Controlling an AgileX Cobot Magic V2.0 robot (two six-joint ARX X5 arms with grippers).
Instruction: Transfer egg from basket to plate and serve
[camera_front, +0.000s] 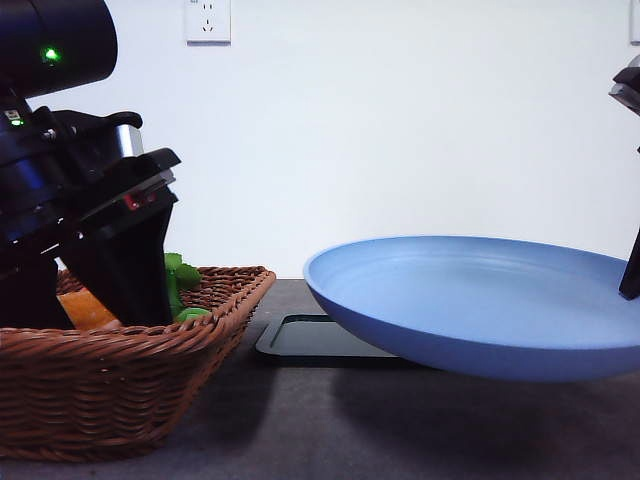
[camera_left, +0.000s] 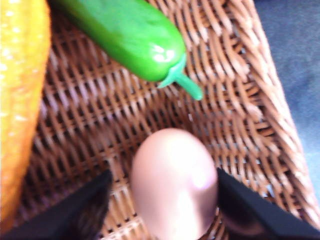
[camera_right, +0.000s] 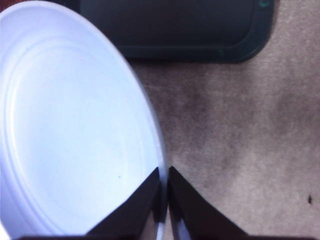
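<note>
Wicker basket (camera_front: 120, 370) on the bench (camera_front: 330, 420), holding a pinkish egg (camera_left: 174, 182) beside a green pepper (camera_left: 127, 35). Left hand (camera_left: 162, 200) spread either side of the egg, not yet pinching. Right hand (camera_right: 164, 187) pressed onto the rim of the blue plate (camera_right: 70, 125), held tilted above a black tray (camera_right: 175, 27). Best closed gently around the egg's middle, then lifted straight clear of the weave.

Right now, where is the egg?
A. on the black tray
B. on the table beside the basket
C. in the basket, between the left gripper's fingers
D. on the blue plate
C. In the left wrist view the egg sits on the woven basket, with the left gripper fingers on either side of it.
</note>
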